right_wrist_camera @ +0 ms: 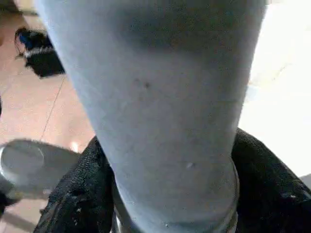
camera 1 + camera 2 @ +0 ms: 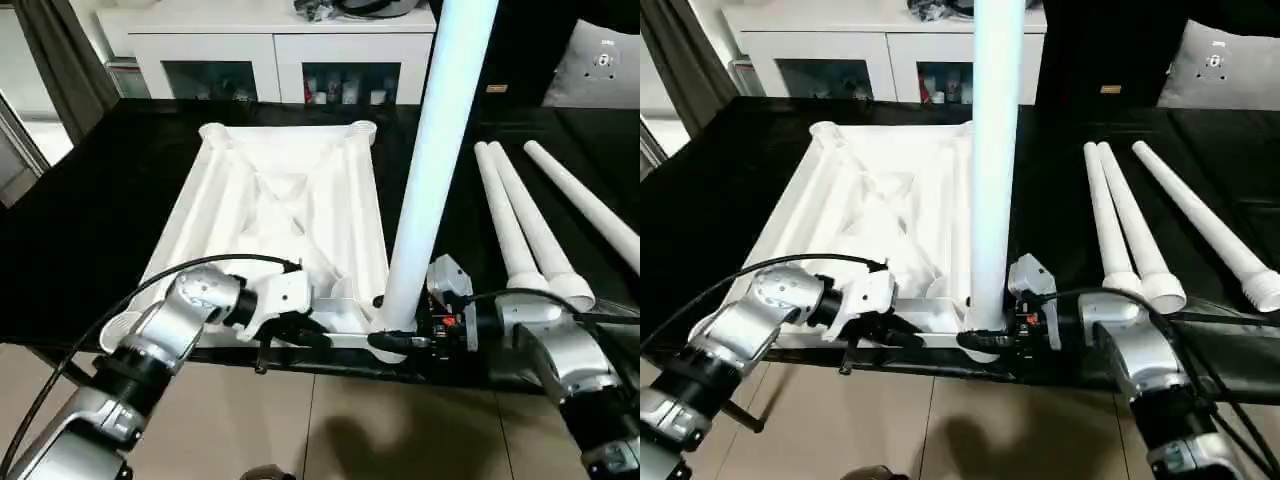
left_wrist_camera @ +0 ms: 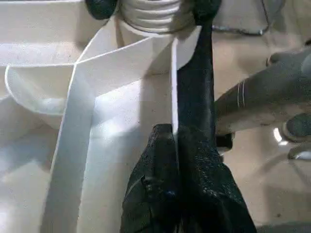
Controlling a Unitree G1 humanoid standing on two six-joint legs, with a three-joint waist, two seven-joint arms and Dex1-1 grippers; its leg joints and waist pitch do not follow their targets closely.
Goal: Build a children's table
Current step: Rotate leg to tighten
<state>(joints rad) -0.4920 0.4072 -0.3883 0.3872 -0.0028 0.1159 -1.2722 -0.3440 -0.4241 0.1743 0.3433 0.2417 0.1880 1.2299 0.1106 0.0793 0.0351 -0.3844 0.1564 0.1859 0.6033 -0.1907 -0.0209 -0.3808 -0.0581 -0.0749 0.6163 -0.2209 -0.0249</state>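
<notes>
The white tabletop [image 2: 285, 215] lies upside down on the black counter [image 2: 90, 220], its ribbed underside facing up and its near edge close to the counter's front. Round sockets show at the two far corners, and another at the near left corner.

At the near right corner one white leg [image 2: 435, 150] stands upright, its lower end in the socket there and its upper end rising out of the top of the picture. The right hand [image 2: 392, 342] reaches in level from the right and has its two black fingers [image 1: 73, 194] around the foot of this leg, one on each side, spread as wide as the leg is thick and lying against it.

The left hand [image 2: 300, 330] comes in from the left along the near edge of the tabletop. Its fingers [image 3: 155, 194] are pinched tight on a thin upright rib of the tabletop's rim, just beside the socket that carries the standing leg.

Three more legs [image 2: 530, 225] lie on the counter to the right of the tabletop: two touching side by side, the third a little apart and angled off to the right.

Behind the counter stands a white cabinet [image 2: 270, 60] with glass doors.
</notes>
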